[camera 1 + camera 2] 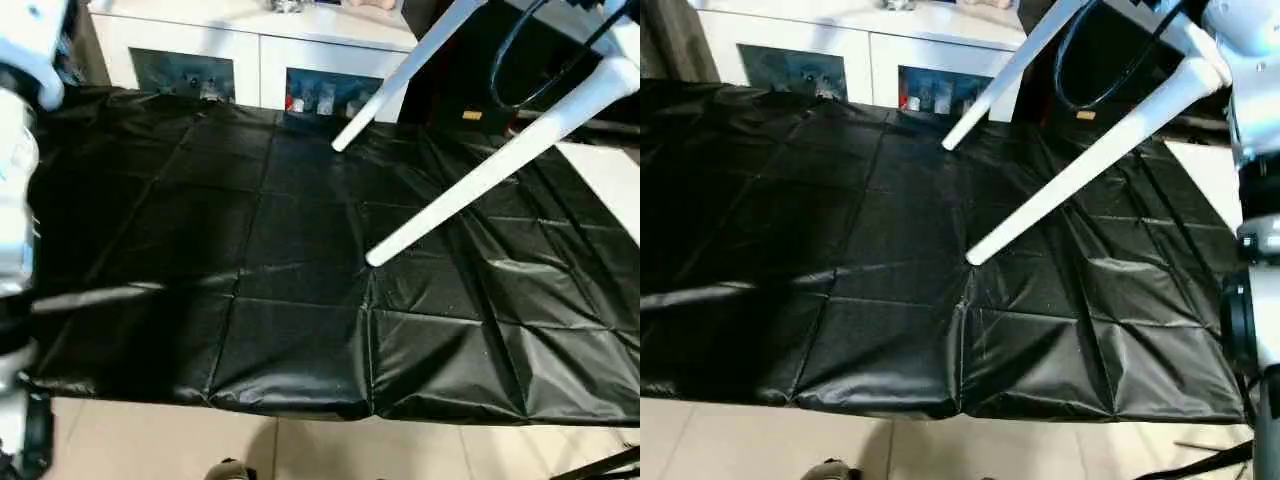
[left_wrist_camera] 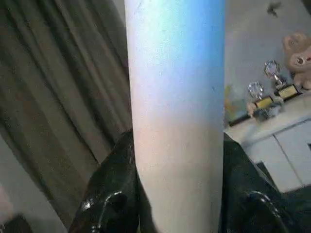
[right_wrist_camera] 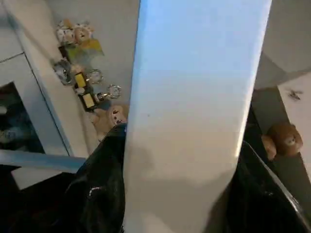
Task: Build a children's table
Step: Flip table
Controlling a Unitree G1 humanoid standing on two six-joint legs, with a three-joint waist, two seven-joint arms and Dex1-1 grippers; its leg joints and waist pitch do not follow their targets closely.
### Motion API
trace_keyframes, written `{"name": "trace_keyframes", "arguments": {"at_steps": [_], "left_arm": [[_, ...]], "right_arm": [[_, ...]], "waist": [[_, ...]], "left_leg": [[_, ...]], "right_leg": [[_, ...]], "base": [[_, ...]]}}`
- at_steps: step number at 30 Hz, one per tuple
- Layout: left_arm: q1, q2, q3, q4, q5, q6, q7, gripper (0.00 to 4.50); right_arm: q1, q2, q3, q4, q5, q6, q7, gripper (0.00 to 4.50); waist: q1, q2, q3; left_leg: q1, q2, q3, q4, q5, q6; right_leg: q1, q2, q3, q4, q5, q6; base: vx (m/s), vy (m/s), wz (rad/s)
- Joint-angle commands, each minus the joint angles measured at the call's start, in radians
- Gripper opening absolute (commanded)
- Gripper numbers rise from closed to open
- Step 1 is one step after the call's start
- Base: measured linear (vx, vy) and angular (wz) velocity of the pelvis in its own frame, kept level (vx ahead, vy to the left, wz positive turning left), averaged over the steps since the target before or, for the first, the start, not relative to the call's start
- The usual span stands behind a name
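Two white tapered table legs slant down from the upper right over the black sheet: a nearer leg (image 1: 490,165) whose tip is close to the sheet, and a farther leg (image 1: 400,80). My right gripper (image 3: 180,194) is shut on a white leg (image 3: 194,97), with a black finger (image 3: 97,194) on each side. My right arm (image 1: 1250,60) is by the thick end of the nearer leg. My left gripper (image 2: 180,208) is shut on another white leg (image 2: 175,97), its fingers (image 2: 104,208) hugging both sides. A white flat panel (image 1: 610,185) lies at the right; I cannot tell whether it is the tabletop.
A creased black sheet (image 1: 250,250) covers the work area, and its front edge drops to a beige tiled floor (image 1: 300,450). A white cabinet with dark glass doors (image 1: 260,50) stands behind it. My left arm (image 1: 15,200) rises along the left edge. Curtains (image 2: 58,97) hang beyond it.
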Motion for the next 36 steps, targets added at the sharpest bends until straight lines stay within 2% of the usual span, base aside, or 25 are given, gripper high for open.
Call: {"name": "trace_keyframes", "arguments": {"at_steps": [1, 2, 3, 5, 7, 8, 9, 10, 13, 15, 16, 17, 19, 20, 22, 25, 26, 27, 29, 31, 32, 34, 35, 36], "left_arm": [[0.005, -0.013, -0.044, -0.033, -0.005, 0.012, -0.026, 1.65], [0.032, -0.027, -0.042, -0.05, -0.013, 0.037, -0.026, 1.64], [0.053, -0.039, -0.041, -0.059, -0.02, 0.053, -0.028, 1.62], [0.081, -0.063, -0.034, -0.068, -0.035, 0.074, -0.028, 1.61], [0.095, -0.08, -0.029, -0.073, -0.043, 0.085, -0.025, 1.61], [0.112, -0.098, -0.025, -0.072, -0.05, 0.085, -0.017, 1.61], [0.127, -0.113, -0.023, -0.07, -0.055, 0.085, -0.011, 1.61], [0.15, -0.127, -0.027, -0.06, -0.057, 0.082, -0.009, 1.61], [0.186, -0.162, -0.029, -0.037, -0.078, 0.08, -0.009, 1.61], [0.212, -0.18, -0.041, -0.022, -0.08, 0.071, -0.011, 1.61], [0.22, -0.192, -0.047, -0.008, -0.085, 0.057, -0.015, 1.61], [0.226, -0.197, -0.055, 0.005, -0.086, 0.039, -0.02, 1.61], [0.236, -0.206, -0.064, 0.015, -0.083, 0.04, -0.028, 1.61], [0.242, -0.218, -0.062, 0.023, -0.087, 0.032, -0.025, 1.61], [0.248, -0.223, -0.066, 0.024, -0.088, 0.033, -0.028, 1.61], [0.259, -0.224, -0.074, 0.024, -0.085, 0.035, -0.033, 1.61], [0.262, -0.227, -0.073, 0.032, -0.086, 0.03, -0.032, 1.61], [0.264, -0.226, -0.079, 0.04, -0.086, 0.03, -0.04, 1.61], [0.265, -0.224, -0.087, 0.048, -0.083, 0.025, -0.046, 1.61], [0.266, -0.223, -0.097, 0.051, -0.075, 0.02, -0.049, 1.61], [0.265, -0.224, -0.1, 0.049, -0.072, 0.018, -0.049, 1.61], [0.263, -0.224, -0.108, 0.045, -0.07, 0.018, -0.055, 1.61], [0.262, -0.225, -0.109, 0.044, -0.071, 0.019, -0.057, 1.61], [0.258, -0.225, -0.11, 0.041, -0.07, 0.022, -0.056, 1.61]], "right_arm": [[-0.002, -0.001, 0.069, 0.008, -0.064, -0.064, 0.05, 1.97], [-0.019, 0.007, 0.076, 0.029, -0.073, -0.078, 0.053, 1.97], [-0.033, 0.013, 0.084, 0.043, -0.081, -0.091, 0.06, 1.97], [-0.052, 0.021, 0.099, 0.062, -0.092, -0.109, 0.071, 1.97], [-0.063, 0.027, 0.106, 0.074, -0.099, -0.12, 0.079, 1.97], [-0.073, 0.034, 0.116, 0.082, -0.106, -0.128, 0.094, 1.97], [-0.082, 0.04, 0.125, 0.088, -0.112, -0.134, 0.108, 1.97], [-0.091, 0.049, 0.139, 0.097, -0.119, -0.141, 0.131, 1.97], [-0.102, 0.068, 0.166, 0.109, -0.129, -0.152, 0.17, 1.96], [-0.114, 0.089, 0.19, 0.127, -0.145, -0.163, 0.193, 1.96], [-0.121, 0.102, 0.201, 0.137, -0.152, -0.165, 0.207, 1.96], [-0.124, 0.114, 0.21, 0.143, -0.158, -0.168, 0.212, 1.96], [-0.131, 0.132, 0.224, 0.159, -0.173, -0.176, 0.215, 1.96], [-0.134, 0.149, 0.232, 0.167, -0.179, -0.176, 0.218, 1.96], [-0.136, 0.163, 0.233, 0.176, -0.18, -0.175, 0.225, 1.96], [-0.128, 0.191, 0.239, 0.182, -0.179, -0.169, 0.24, 1.96], [-0.125, 0.199, 0.242, 0.185, -0.181, -0.17, 0.24, 2.52], [-0.122, 0.207, 0.242, 0.188, -0.18, -0.171, 0.242, 2.66], [-0.119, 0.214, 0.244, 0.195, -0.181, -0.175, 0.24, 2.66], [-0.11, 0.227, 0.249, 0.203, -0.189, -0.185, 0.228, 2.94], [-0.102, 0.235, 0.248, 0.204, -0.191, -0.191, 0.215, 3.05], [-0.091, 0.245, 0.242, 0.204, -0.192, -0.2, 0.195, 3.11], [-0.088, 0.246, 0.242, 0.205, -0.194, -0.203, 0.189, 3.28], [-0.083, 0.247, 0.24, 0.203, -0.197, -0.208, 0.176, 3.38]], "waist": [[-0.015, 0.019, -0.061], [-0.018, 0.016, -0.062], [-0.02, 0.018, -0.062], [-0.023, 0.015, -0.06], [-0.021, 0.017, -0.06], [-0.026, 0.013, -0.059], [-0.026, 0.01, -0.058], [-0.025, 0.015, -0.058], [-0.028, 0.016, -0.058], [-0.03, 0.015, -0.056], [-0.032, 0.007, -0.056], [-0.034, 0.013, -0.056], [-0.038, 0.012, -0.056], [-0.039, 0.008, -0.055], [-0.041, 0.012, -0.055], [-0.049, 0.008, -0.055], [-0.052, 0.008, -0.053], [-0.053, 0.01, -0.053], [-0.058, 0.009, -0.053], [-0.065, 0.02, -0.051], [-0.069, 0.023, -0.049], [-0.069, 0.025, -0.048], [-0.071, 0.025, -0.045], [-0.069, 0.031, -0.044]], "left_leg": [[0.044, 0.043, -0.03, -0.083, -0.492, -0.097], [0.045, 0.043, -0.032, -0.083, -0.509, -0.102], [0.044, 0.043, -0.034, -0.084, -0.516, -0.105], [0.045, 0.041, -0.034, -0.081, -0.553, -0.104], [0.05, 0.041, -0.034, -0.08, -0.571, -0.102], [0.044, 0.04, -0.038, -0.082, -0.582, -0.101], [0.045, 0.041, -0.037, -0.081, -0.588, -0.1], [0.049, 0.041, -0.038, -0.08, -0.597, -0.099], [0.052, 0.039, -0.042, -0.079, -0.634, -0.1], [0.05, 0.04, -0.045, -0.082, -0.647, -0.099], [0.049, 0.04, -0.044, -0.081, -0.648, -0.098], [0.055, 0.038, -0.045, -0.079, -0.67, -0.099], [0.057, 0.039, -0.049, -0.079, -0.688, -0.101], [0.057, 0.039, -0.05, -0.079, -0.69, -0.101], [0.059, 0.041, -0.053, -0.081, -0.705, -0.107], [0.052, 0.044, -0.057, -0.086, -0.702, -0.112], [0.052, 0.043, -0.058, -0.086, -0.714, -0.116], [0.052, 0.044, -0.06, -0.087, -0.721, -0.119], [0.051, 0.044, -0.064, -0.09, -0.742, -0.124], [0.056, 0.049, -0.071, -0.102, -0.796, -0.145], [0.059, 0.051, -0.071, -0.108, -0.833, -0.151], [0.065, 0.051, -0.067, -0.109, -0.86, -0.152], [0.066, 0.052, -0.063, -0.115, -0.889, -0.154], [0.064, 0.052, -0.06, -0.122, -0.903, -0.157]], "right_leg": [[0.002, -0.035, 0.024, -0.078, -0.397, -0.144], [0.001, -0.034, 0.023, -0.077, -0.402, -0.141], [0.002, -0.034, 0.022, -0.076, -0.402, -0.139], [-0.004, -0.033, 0.021, -0.081, -0.427, -0.133], [-0.01, -0.033, 0.021, -0.085, -0.442, -0.126], [-0.006, -0.031, 0.018, -0.085, -0.451, -0.124], [-0.008, -0.03, 0.018, -0.087, -0.461, -0.118], [-0.012, -0.031, 0.019, -0.088, -0.463, -0.118], [-0.016, -0.031, 0.015, -0.094, -0.496, -0.108], [-0.016, -0.029, 0.013, -0.095, -0.504, -0.103], [-0.016, -0.029, 0.012, -0.097, -0.51, -0.101], [-0.023, -0.029, 0.011, -0.101, -0.533, -0.097], [-0.023, -0.028, 0.008, -0.104, -0.548, -0.092], [-0.024, -0.029, 0.007, -0.104, -0.55, -0.092], [-0.025, -0.029, 0.006, -0.105, -0.547, -0.092], [-0.018, -0.031, 0.003, -0.1, -0.51, -0.102], [-0.02, -0.032, 0.002, -0.102, -0.521, -0.099], [-0.018, -0.032, 0.001, -0.101, -0.525, -0.099], [-0.014, -0.034, -0.004, -0.104, -0.531, -0.097], [-0.013, -0.028, -0.015, -0.102, -0.502, -0.108], [-0.014, -0.021, -0.022, -0.101, -0.49, -0.11], [-0.017, -0.018, -0.026, -0.103, -0.495, -0.11], [-0.014, -0.012, -0.036, -0.102, -0.517, -0.105], [-0.012, -0.008, -0.042, -0.098, -0.516, -0.105]], "base": [[0.0, 0.0, 0.0], [0.0, 0.0, 0.0], [0.0, 0.0, 0.0], [0.0, 0.0, 0.0], [0.0, 0.0, 0.0], [0.0, 0.0, 0.0], [0.0, 0.0, 0.0], [0.0, 0.0, 0.0], [0.0, 0.0, 0.0], [0.0, 0.0, 0.0], [0.0, 0.0, 0.0], [0.0, 0.0, 0.0], [0.0, 0.0, 0.0], [0.0, 0.0, 0.0], [0.0, 0.0, 0.0], [0.0, 0.0, 0.0], [0.0, 0.0, 0.0], [0.0, 0.0, 0.0], [0.0, 0.0, 0.0], [0.0, 0.0, 0.0], [0.0, 0.0, 0.0], [0.0, 0.0, 0.0], [0.0, 0.0, 0.0], [0.0, 0.0, 0.0]]}}
